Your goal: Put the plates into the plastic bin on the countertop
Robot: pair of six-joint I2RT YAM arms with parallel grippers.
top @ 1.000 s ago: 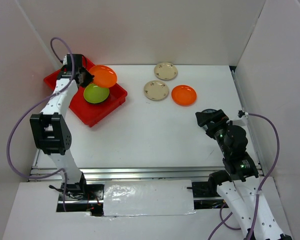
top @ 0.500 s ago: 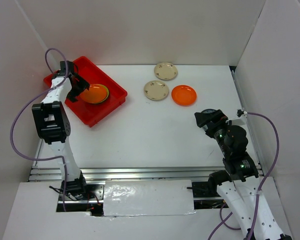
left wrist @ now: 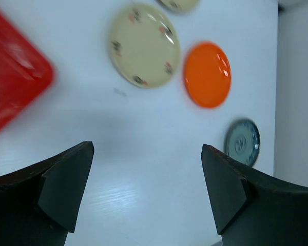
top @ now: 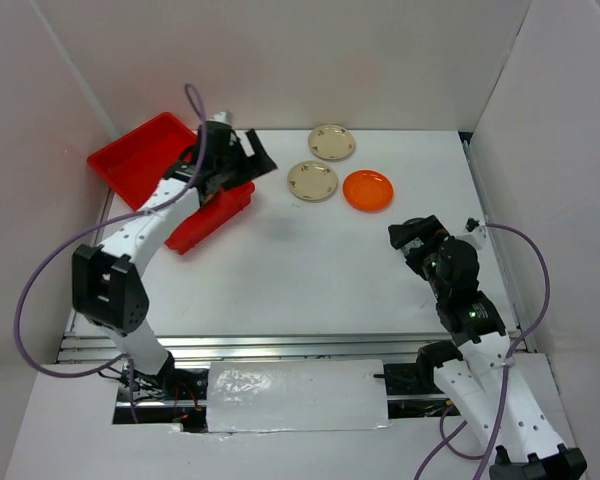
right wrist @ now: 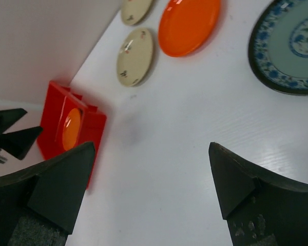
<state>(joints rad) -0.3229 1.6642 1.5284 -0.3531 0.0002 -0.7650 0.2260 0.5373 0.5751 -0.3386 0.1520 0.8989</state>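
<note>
The red plastic bin [top: 138, 162] sits at the back left of the white countertop [top: 310, 265]; an orange plate [right wrist: 71, 128] lies in it. My left gripper [top: 260, 155] is open and empty, hovering just past the bin's right end, its arm covering that end. Beyond it lie two beige plates [top: 312, 180] [top: 331, 141] and an orange plate [top: 367, 189]. A dark teal patterned plate [right wrist: 290, 46] lies by my right gripper [top: 412, 232], which is open and empty above the countertop. The left wrist view also shows the teal plate [left wrist: 242, 142].
White walls close in the countertop on the left, back and right. A metal rail [top: 280, 347] runs along the front edge. The purple cable [top: 50, 270] of the left arm loops out over the table's left side.
My left gripper let go of the orange plate, which dropped onto the green plate in the bin. It opened and swung right, out past the bin's end. The right arm barely moved.
</note>
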